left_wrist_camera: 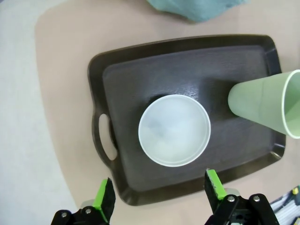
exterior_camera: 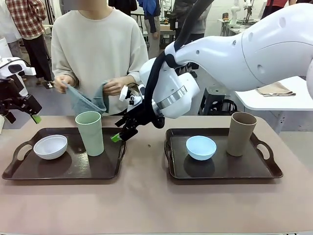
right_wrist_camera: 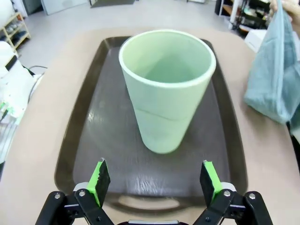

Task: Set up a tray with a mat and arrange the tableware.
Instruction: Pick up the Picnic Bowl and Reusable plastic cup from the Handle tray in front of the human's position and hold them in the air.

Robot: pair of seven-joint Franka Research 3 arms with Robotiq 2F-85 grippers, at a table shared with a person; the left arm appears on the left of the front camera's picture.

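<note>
A pale green cup (exterior_camera: 90, 132) and a white bowl (exterior_camera: 50, 146) stand on the left dark tray (exterior_camera: 73, 169). A light blue bowl (exterior_camera: 201, 147) and a tan-brown cup (exterior_camera: 241, 133) stand on the right tray (exterior_camera: 220, 169). My right gripper (exterior_camera: 119, 136) reaches across the middle and stands open just short of the green cup (right_wrist_camera: 164, 93), fingers (right_wrist_camera: 99, 180) empty. My left gripper (exterior_camera: 34, 117) hovers open above the white bowl (left_wrist_camera: 174, 130). The person holds a teal mat (exterior_camera: 88, 100) in both hands behind the left tray.
The tan tablecloth (exterior_camera: 146, 196) runs bare between the two trays and along the front. The left tray's handle (left_wrist_camera: 105, 138) faces the table's rounded corner. My left arm's white body (right_wrist_camera: 14, 89) sits beside that tray.
</note>
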